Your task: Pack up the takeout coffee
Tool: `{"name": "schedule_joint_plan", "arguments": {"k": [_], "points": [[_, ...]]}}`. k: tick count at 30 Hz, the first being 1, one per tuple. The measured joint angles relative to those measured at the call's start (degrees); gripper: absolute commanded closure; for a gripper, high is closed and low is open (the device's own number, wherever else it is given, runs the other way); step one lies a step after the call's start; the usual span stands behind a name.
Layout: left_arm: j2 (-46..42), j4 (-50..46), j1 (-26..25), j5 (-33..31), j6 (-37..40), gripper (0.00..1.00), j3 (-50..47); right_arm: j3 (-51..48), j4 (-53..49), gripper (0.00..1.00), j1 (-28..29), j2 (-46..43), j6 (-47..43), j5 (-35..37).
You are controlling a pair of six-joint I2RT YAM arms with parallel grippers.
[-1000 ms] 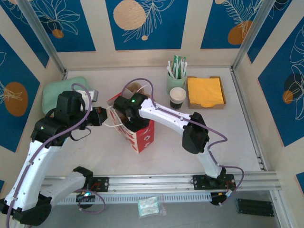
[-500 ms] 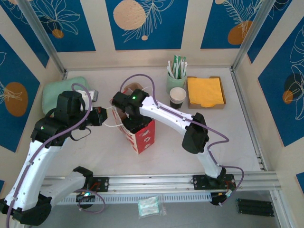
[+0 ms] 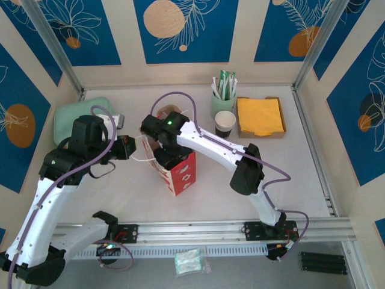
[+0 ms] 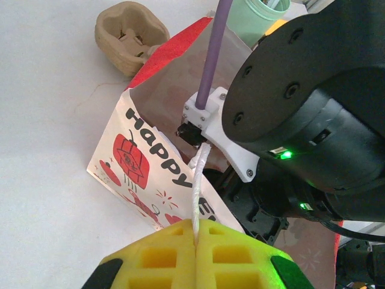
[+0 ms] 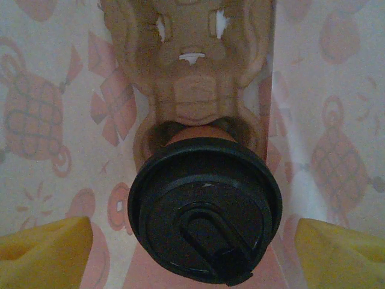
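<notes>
White tabletop, walled by blue-and-cream panels with leaf prints. A red-and-white paper bag (image 3: 180, 171) stands upright near the middle. The left gripper (image 4: 196, 232) has its ribbed yellow fingers pressed together on the bag's thin white string handle (image 4: 197, 180), holding the mouth open. The right arm reaches down into the bag. Seen from its wrist, the right gripper (image 5: 192, 250) has its jaws spread wide, one yellow finger at each side, neither touching the takeout coffee (image 5: 204, 208). The cup sits low inside the bag between the printed paper walls, seated in a ring of a moulded brown pulp carrier (image 5: 192, 78). Its glossy round black lid, with a raised sip tab, hides nearly all of the brownish paper body.

Likely risks: a finger or the bulky black wrist could catch the lid or the thin paper wall on the way out, which might tip the cup, pop the lid or tear the bag. If the pinched string slips, the limp wall may fold in against the arm
</notes>
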Motion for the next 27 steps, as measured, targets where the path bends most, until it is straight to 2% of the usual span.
{"name": "schedule_joint_plan", "arguments": {"k": [10,27], "points": [[0.00,0.00,0.00,0.02,0.00,1.00,0.00,2.40,-1.42,0.11,0.02,0.02,0.00,0.15],[0.00,0.02,0.00,0.00,0.00,1.00,-0.26,13.11,-6.93,0.11,1.40,0.20,-0.20,1.05]]}}
